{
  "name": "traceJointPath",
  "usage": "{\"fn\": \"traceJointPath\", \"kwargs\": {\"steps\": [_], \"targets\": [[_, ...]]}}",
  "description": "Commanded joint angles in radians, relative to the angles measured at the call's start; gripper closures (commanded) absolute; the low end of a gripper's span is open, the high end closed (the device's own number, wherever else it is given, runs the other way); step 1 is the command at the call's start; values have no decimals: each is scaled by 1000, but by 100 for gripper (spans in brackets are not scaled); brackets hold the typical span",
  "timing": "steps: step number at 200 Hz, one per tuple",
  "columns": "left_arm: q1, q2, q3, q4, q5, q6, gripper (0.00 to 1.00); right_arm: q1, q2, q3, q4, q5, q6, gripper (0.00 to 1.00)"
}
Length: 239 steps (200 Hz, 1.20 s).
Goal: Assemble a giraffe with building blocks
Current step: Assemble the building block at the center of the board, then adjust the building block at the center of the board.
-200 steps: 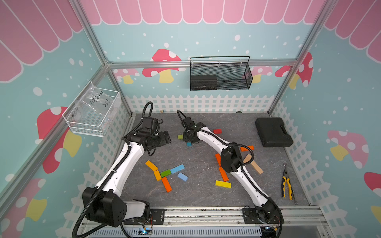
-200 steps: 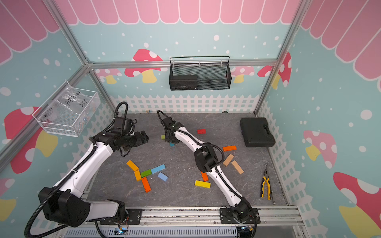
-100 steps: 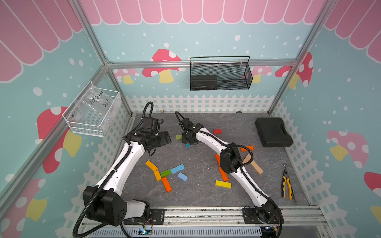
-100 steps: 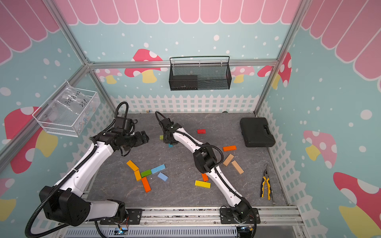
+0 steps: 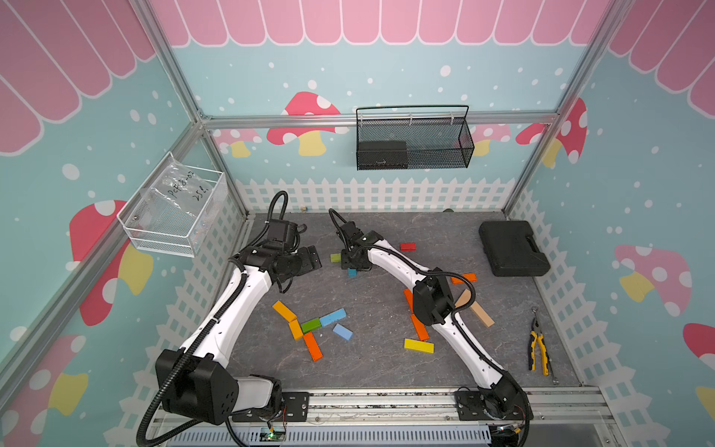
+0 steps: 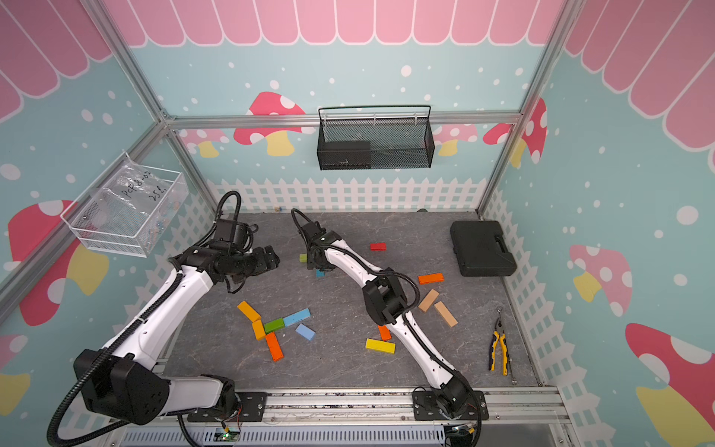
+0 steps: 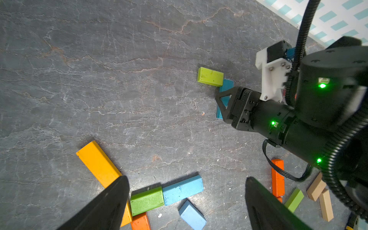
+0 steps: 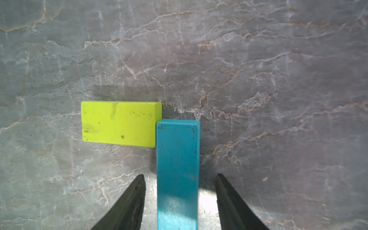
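In the right wrist view a teal block [image 8: 178, 169] lies flat on the grey mat, its far end touching the corner of a lime-green block [image 8: 119, 124]. My right gripper [image 8: 180, 174] straddles the teal block, open, with a gap on each side. Both top views show this at the back middle: right gripper [image 5: 350, 263], teal block [image 6: 319, 273], lime block [image 5: 335, 257]. My left gripper [image 5: 309, 259] hovers to their left, open and holding nothing. In front lies a cluster of blocks: yellow-orange [image 5: 284, 310], green [image 5: 310, 325], blue [image 5: 332, 317], light blue [image 5: 342, 332], orange [image 5: 312, 346].
Loose blocks lie around the right arm: yellow [image 5: 418, 345], red [image 5: 407, 246], orange [image 5: 464, 278], tan [image 5: 481, 314]. A black case [image 5: 512, 247] sits at the back right, pliers [image 5: 538, 348] at the right edge. A wire basket [image 5: 412, 143] and a clear bin [image 5: 174, 213] hang on the walls.
My right gripper has opened and let go of the teal block, which now rests on the mat against the lime block. The left arm has not moved.
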Motion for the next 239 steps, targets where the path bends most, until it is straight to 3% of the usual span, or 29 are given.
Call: {"fn": "traceJointPath", "kwargs": {"steps": [1,63,148,208,239], "targets": [[-4,11,29,12,-15,-6,6,-3,-54,20,-60,-21,-16,40],[-6,17,20,20,-12,-6,6,3,-201,-123,-106,-30,-97,34],[-7,-6,-5,23,-11,-6,6,7,-148,-94,-146,-50,-97,46],[-6,-9,-12,21,-10,-6,6,15,-147,-164,-150,-64,-115,50],[-7,-10,-17,21,-10,-6,6,22,-133,-176,-145,-73,-119,47]]}}
